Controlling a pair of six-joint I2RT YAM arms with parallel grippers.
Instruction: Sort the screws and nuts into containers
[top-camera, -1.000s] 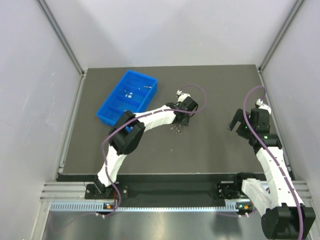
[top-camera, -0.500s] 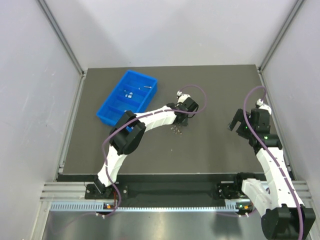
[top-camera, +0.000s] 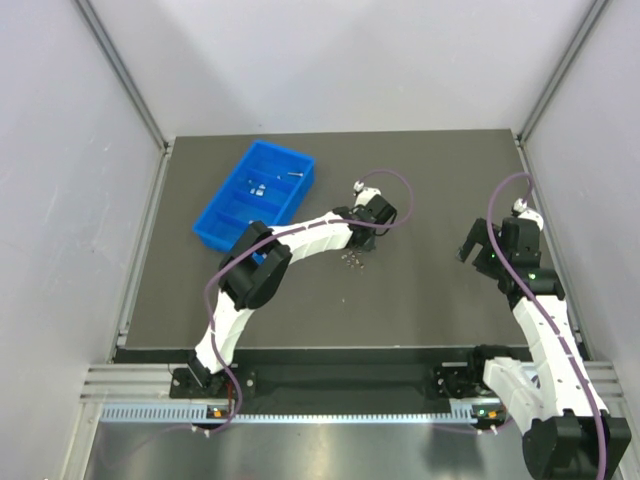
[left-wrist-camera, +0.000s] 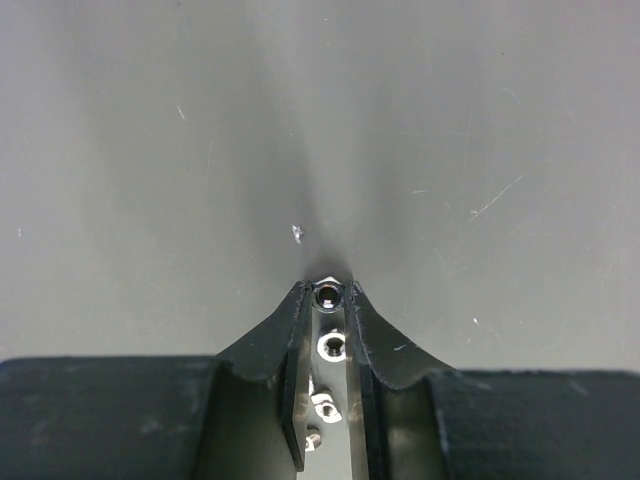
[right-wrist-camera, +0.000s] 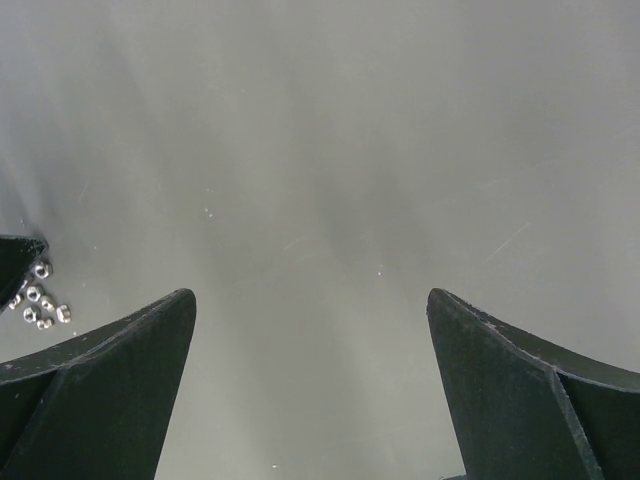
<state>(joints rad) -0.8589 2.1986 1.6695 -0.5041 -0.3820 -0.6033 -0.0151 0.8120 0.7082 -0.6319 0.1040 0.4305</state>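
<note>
— Nuts, the tiny silver-grey metal ones (top-camera: 352, 260): where do they lie from the jaws?

— In a small cluster on the dark grey surface (top-camera: 430, 190), mid-table, directly under the left jaws. In the left wrist view those jaws are drawn in to a slit. One nut (left-wrist-camera: 327, 295) sits right at their tips, hole facing the camera, and I judge it clenched there. Three more show down the slit behind it, loose on the surface.

— Any long axis to line up with?

— None; they are squat rings. What matters is the bright blue rectangular plastic tray with four compartments (top-camera: 228, 188). It lies to the far left of the cluster, well apart, so the carry goes that way. The left arm is nearer to both.

— And the right jaws?

— Released, spread wide, holding nothing, well apart to the right over bare surface. The cluster only clips the lower-left edge of that wrist view.

— What can't you make out?

— From above, the left wrist hides the tips, and the left arm's elbow covers the tray's near corner. Silver specks lie in the far compartments, too small to call screws or nuts. I can't pick out any loose screws on the surface.
</note>
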